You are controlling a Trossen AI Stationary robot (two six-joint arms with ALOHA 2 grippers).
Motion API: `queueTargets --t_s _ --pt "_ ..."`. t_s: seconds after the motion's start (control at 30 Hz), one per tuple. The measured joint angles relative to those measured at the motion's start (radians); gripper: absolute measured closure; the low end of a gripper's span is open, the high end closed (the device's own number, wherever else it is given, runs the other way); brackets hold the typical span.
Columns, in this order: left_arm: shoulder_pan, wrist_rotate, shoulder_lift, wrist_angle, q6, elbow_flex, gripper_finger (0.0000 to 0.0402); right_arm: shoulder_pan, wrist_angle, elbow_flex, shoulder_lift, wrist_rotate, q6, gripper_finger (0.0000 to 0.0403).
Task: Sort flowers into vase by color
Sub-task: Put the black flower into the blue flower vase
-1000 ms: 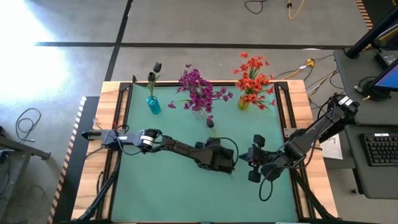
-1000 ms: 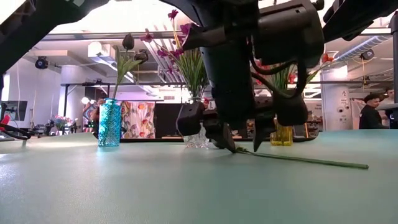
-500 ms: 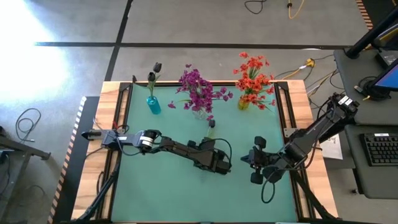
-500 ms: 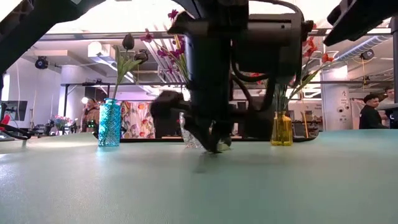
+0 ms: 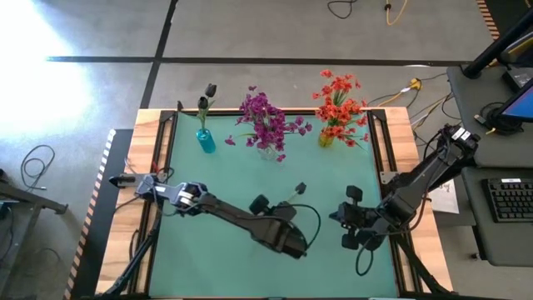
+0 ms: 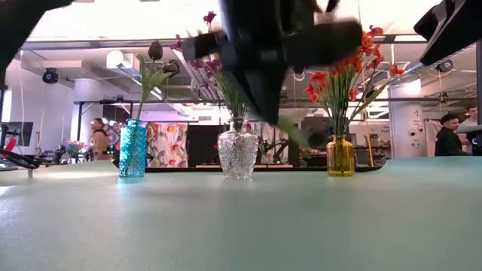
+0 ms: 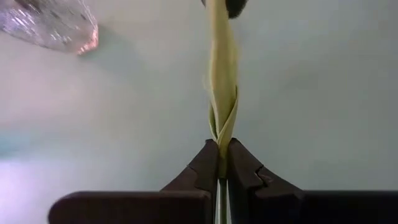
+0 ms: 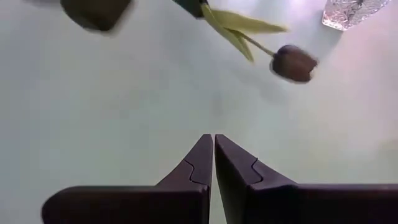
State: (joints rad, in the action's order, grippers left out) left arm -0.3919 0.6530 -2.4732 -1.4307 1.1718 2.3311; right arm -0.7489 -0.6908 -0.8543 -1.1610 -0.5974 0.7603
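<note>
Fingers (image 7: 244,171) of the left gripper (image 7: 221,163) are clamped on the green stem of a dark bud flower (image 8: 293,63) — held clear of the table (image 5: 225,175), mid-table, in front of the clear vase (image 6: 237,150). Right gripper (image 8: 213,146) hangs over the table's right side, fingers pressed together, empty. Along the far edge stand three vases: teal vase (image 5: 205,140) with dark buds, clear vase with magenta flowers (image 5: 266,117), yellow vase (image 6: 340,155) with orange-red flowers (image 5: 339,100).

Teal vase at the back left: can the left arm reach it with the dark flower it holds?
Probably yes. The left claw grips the dark flower, and bare mat lies between it and the teal vase.
</note>
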Motion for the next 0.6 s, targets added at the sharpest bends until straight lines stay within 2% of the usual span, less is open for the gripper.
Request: queueTargets --t_s 0.27,0.43,0.5,0.6 --pt "-0.076 0.105 0.103 0.006 -0.043 -0.03 0.0401 -0.032 0.002 0.0 0.002 -0.002 0.001 0.0392" --pt "-0.14 0.284 0.166 0.007 -0.093 -0.026 0.0402 -0.041 0.048 0.0 0.001 -0.025 -0.008 0.0392" --pt "-0.166 0.339 0.186 0.021 -0.15 -0.026 0.0402 -0.048 0.079 0.007 0.001 -0.049 -0.016 0.0392" --pt "-0.205 0.397 0.212 0.093 -0.32 -0.034 0.0402 -0.06 0.105 0.02 0.001 -0.059 -0.02 0.0392"
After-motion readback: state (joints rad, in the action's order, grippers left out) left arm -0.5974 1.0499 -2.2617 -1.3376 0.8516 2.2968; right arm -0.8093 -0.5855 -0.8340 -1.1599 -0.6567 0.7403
